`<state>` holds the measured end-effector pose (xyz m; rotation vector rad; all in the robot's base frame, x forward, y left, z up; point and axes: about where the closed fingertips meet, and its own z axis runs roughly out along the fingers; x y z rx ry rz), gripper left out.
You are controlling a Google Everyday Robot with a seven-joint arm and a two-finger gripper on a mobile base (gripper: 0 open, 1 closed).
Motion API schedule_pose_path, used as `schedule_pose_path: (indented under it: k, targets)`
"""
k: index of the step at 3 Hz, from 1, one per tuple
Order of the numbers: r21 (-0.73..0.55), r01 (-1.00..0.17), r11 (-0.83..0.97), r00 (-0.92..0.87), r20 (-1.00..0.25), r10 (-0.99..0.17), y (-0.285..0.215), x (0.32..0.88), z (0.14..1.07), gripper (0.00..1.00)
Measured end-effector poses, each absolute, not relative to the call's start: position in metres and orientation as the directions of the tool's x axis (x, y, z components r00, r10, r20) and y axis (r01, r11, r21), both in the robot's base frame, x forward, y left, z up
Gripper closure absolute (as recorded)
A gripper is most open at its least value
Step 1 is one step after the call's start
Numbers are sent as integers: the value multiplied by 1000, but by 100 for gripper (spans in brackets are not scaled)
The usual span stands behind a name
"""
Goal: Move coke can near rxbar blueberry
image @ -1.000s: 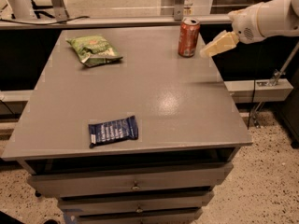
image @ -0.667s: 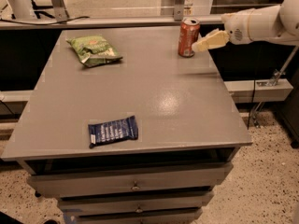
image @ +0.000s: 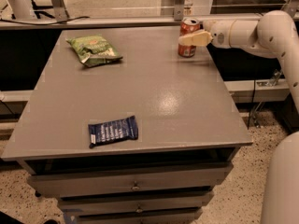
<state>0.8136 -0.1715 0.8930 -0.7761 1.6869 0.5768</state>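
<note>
The coke can [image: 187,49], red with a silver top, stands upright at the far right of the grey table [image: 154,92]. My gripper [image: 189,38] reaches in from the right at the can's upper half, and its cream tip crosses the front of the can. The rxbar blueberry [image: 113,130], a flat navy wrapper with white lettering, lies near the table's front edge, left of centre, far from the can.
A green crinkled chip bag [image: 94,50] lies at the far left of the table. My white arm [image: 261,31] extends off the right side. Drawers [image: 135,185] sit under the tabletop. A rail runs behind the table.
My gripper has moved left from beside the can to around its upper half. The can, bar and chip bag have not moved.
</note>
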Motion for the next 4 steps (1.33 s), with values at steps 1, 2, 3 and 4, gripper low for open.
schedule_pose_path:
  k: [1,2,3,4]
  targets:
    - [20,-746,666,-164,-974,-155,-169,824,889,47]
    - [42,-756,653,-183,-972,-150,-168,814,892,70]
    - [78,-819,569,-187,-973,-137,-155,760,913,94]
    - [140,-900,412,-229,-957,-177,-135,672,914,100]
